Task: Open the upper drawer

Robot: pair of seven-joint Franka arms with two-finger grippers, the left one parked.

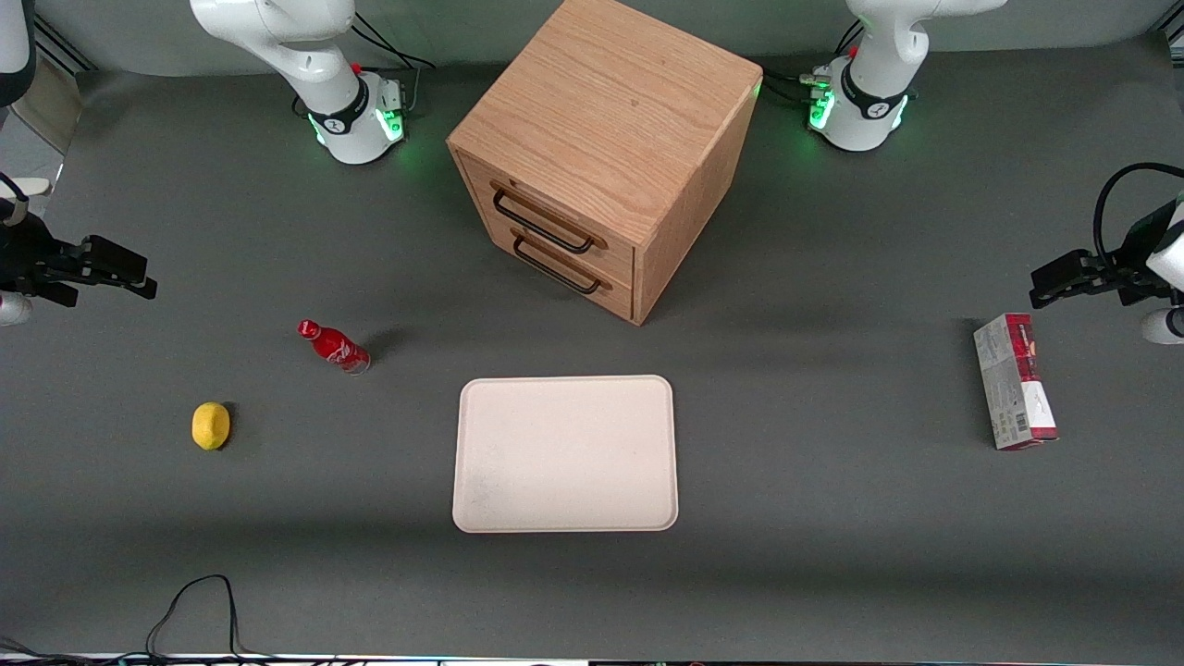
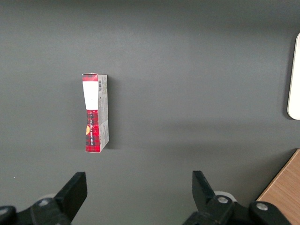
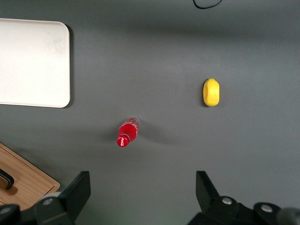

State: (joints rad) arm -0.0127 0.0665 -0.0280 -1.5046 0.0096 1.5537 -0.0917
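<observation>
Upper drawer [image 1: 546,215] shut in oak cabinet [image 1: 606,120]; claw [image 1: 109,268], fingers apart & empty, hangs above surface [image 1: 832,518] nr red bottle [image 1: 333,346].

No word or number can be read. The red bottle [image 1: 333,346], near the working arm's end of the table [image 1: 832,573], bears white script, perhaps a cola logo, too small to make out. The red-and-grey box [image 1: 1014,381], near the parked arm's edge, shows a barcode [image 2: 99,85] and a white label panel, with unreadable print.

The gripper [image 1: 116,271] hangs open above the working arm's table edge.
</observation>
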